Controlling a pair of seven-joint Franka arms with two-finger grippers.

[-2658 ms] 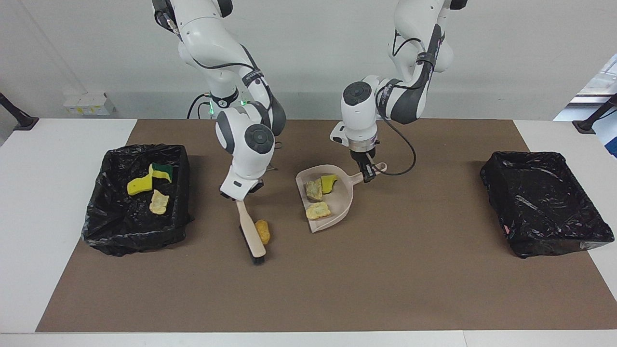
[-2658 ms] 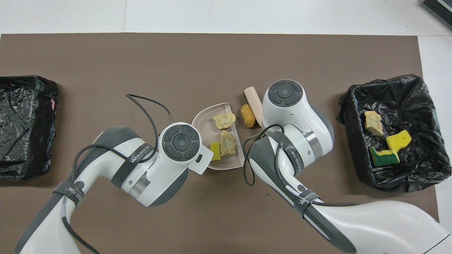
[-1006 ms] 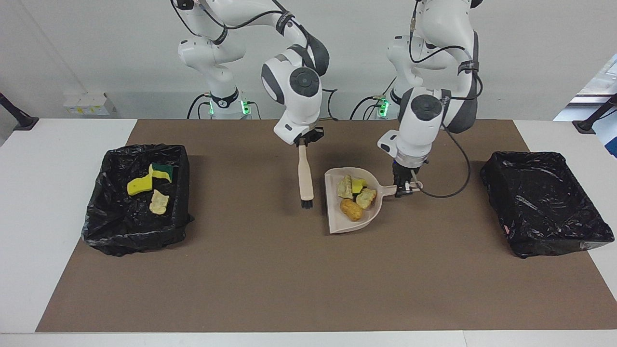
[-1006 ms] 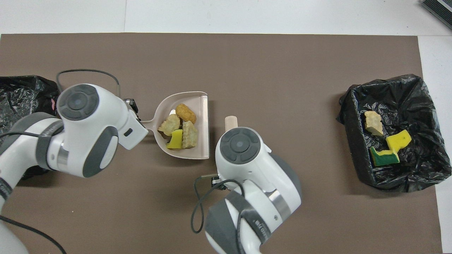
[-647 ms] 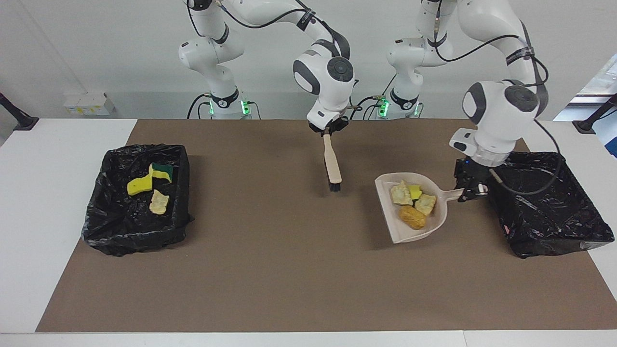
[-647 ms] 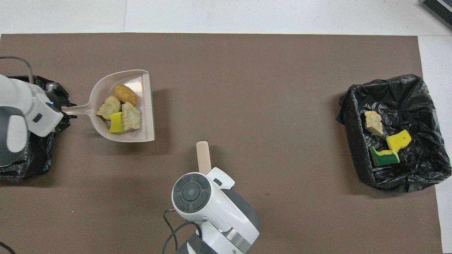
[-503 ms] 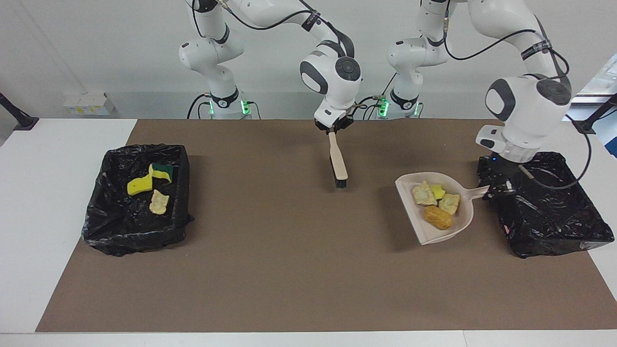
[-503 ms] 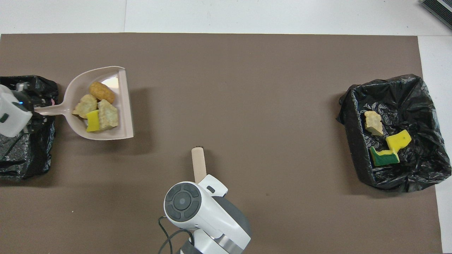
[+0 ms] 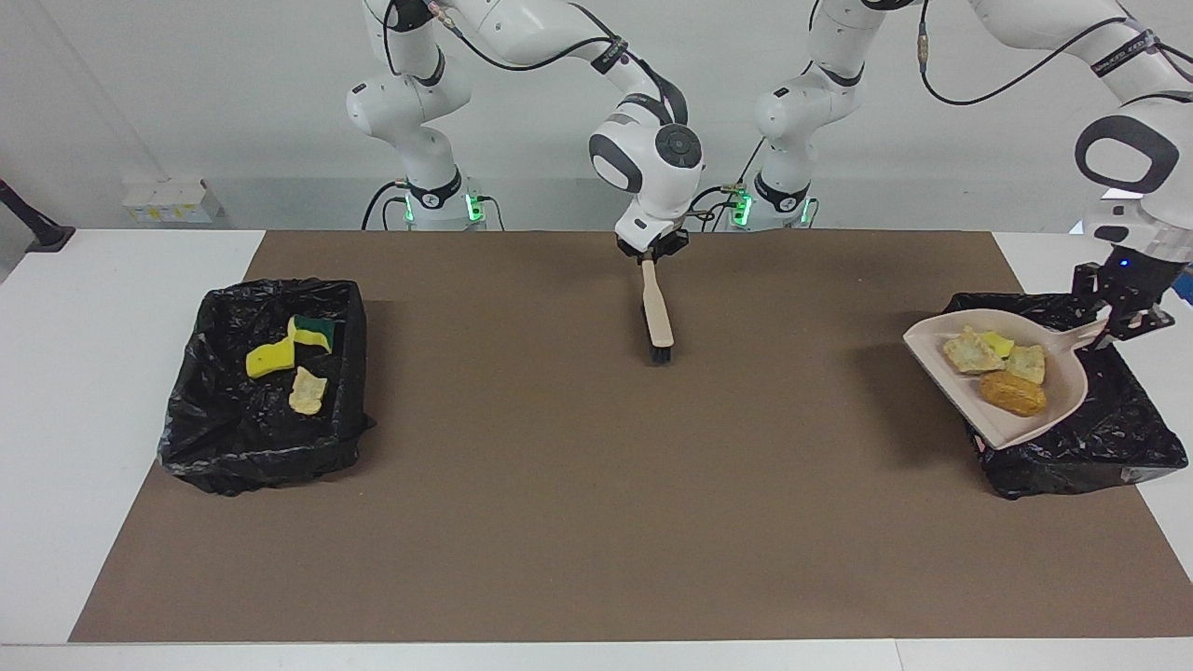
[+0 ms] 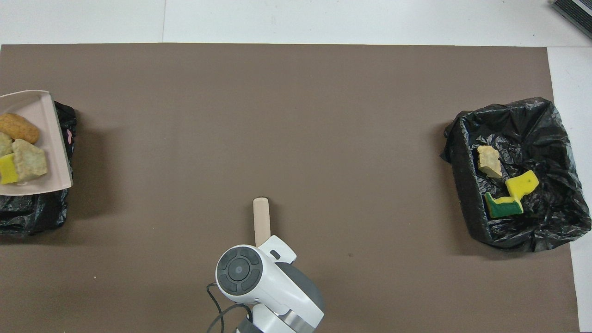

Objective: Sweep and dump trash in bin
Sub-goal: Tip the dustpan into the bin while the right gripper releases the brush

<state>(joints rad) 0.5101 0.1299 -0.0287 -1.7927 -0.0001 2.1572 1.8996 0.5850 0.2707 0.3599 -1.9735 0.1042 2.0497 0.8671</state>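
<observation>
My left gripper (image 9: 1111, 321) is shut on the handle of the beige dustpan (image 9: 935, 349), which hangs tilted over the black-lined bin (image 9: 1100, 443) at the left arm's end of the table. In the pan lies trash: a brown roll (image 9: 1012, 394), two pale lumps (image 9: 969, 354) and a yellow sponge chunk (image 9: 1000, 344). The overhead view catches only part of the dustpan (image 10: 48, 138) with the roll (image 10: 18, 128) above the bin (image 10: 27, 215). My right gripper (image 9: 652, 252) is shut on the brush (image 9: 658, 317), bristles down at the mat's middle, near the robots.
A second black-lined bin (image 9: 266, 443) at the right arm's end holds a yellow sponge (image 9: 268, 358), a green-backed sponge (image 9: 315, 330) and a pale lump (image 9: 306, 391). A brown mat (image 9: 596, 522) covers the table. The right wrist hides the brush's handle end in the overhead view.
The left gripper has carried the loaded dustpan toward the left arm's end and lifted it over the bin there. The right gripper with the brush has moved closer to the robots.
</observation>
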